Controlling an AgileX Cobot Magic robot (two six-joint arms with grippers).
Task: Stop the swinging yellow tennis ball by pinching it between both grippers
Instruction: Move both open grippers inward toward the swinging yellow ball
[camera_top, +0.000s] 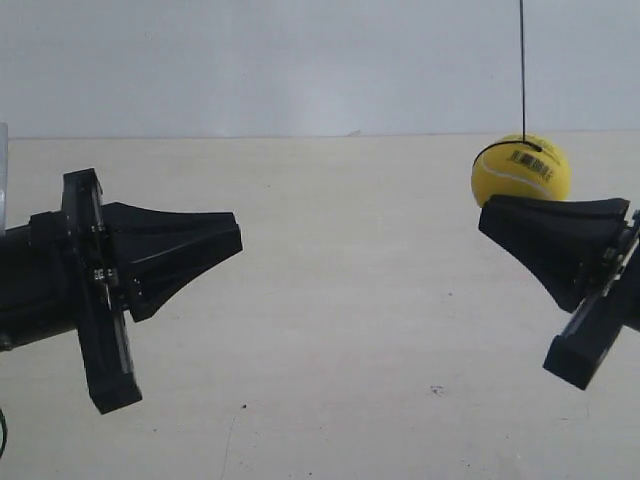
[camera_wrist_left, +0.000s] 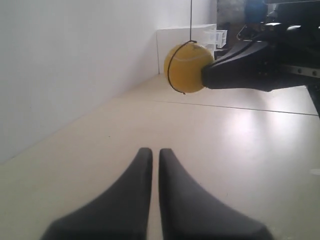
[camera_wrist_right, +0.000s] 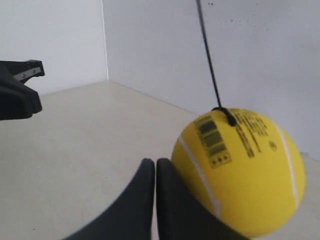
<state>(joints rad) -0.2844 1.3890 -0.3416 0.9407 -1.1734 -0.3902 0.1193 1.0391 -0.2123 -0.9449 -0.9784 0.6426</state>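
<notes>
We see a smooth bright yellow ball (camera_wrist_right: 240, 185), a matt black plastic left end effector (camera_wrist_left: 151, 152) and right end effector (camera_wrist_right: 155, 162), and a satiny cream surface (camera_top: 350, 300).

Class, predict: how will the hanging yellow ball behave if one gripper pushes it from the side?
Hanging from a thin string, the ball would probably swing away, not roll. Its round, smooth-looking surface may let the narrow tip of the right gripper slide off.
</notes>
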